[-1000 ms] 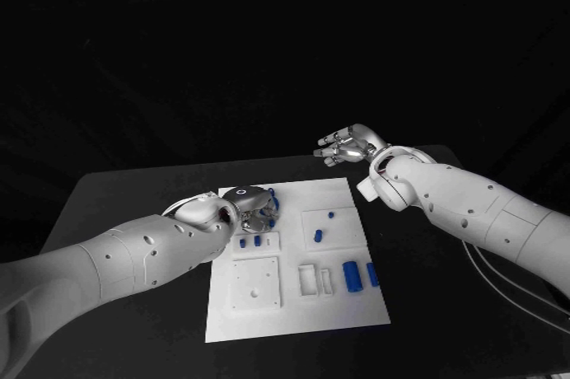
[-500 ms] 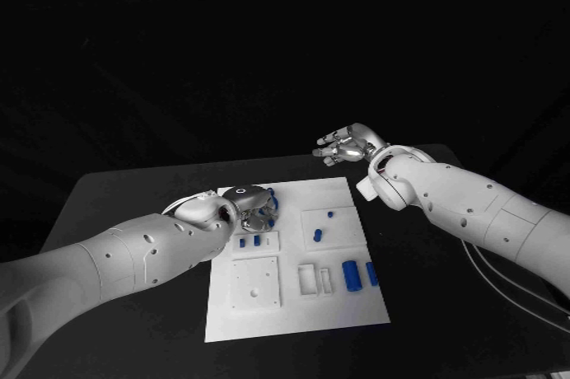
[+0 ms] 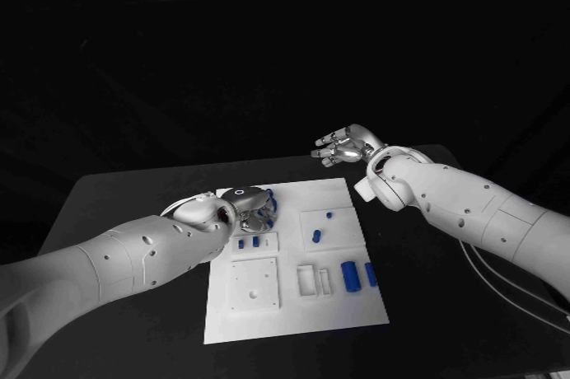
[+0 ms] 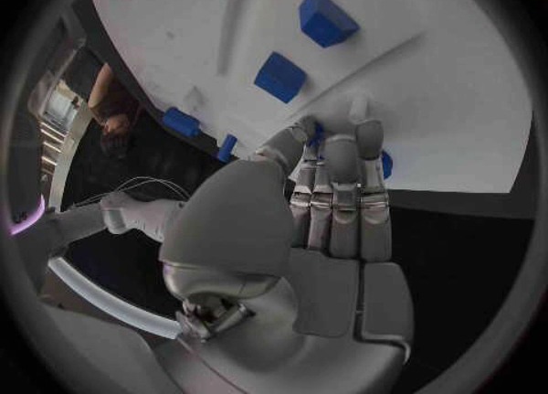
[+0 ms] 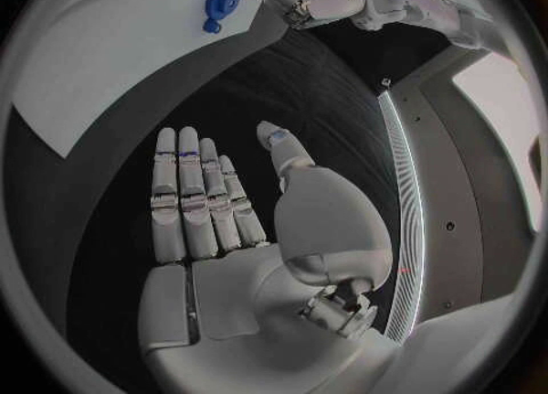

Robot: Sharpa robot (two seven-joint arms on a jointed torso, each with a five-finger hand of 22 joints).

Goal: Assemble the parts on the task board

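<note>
The white task board [image 3: 297,301] lies in the middle of the black table. My left hand [image 3: 242,208] hovers low over the board's far left corner, fingers curled around a blue part [image 3: 271,202]. In the left wrist view the fingertips [image 4: 339,143] press that blue part [image 4: 384,164] against the board [image 4: 457,92]. My right hand [image 3: 344,145] is raised beyond the board's far right corner, fingers spread, holding nothing. The right wrist view shows its flat palm [image 5: 217,229] over the dark table.
Two small blue parts [image 3: 249,242] stand just near my left hand. A blue peg [image 3: 317,236] and a smaller one [image 3: 328,215] sit mid-board. Two blue cylinders [image 3: 352,276] lie at the right edge beside white slots [image 3: 316,280].
</note>
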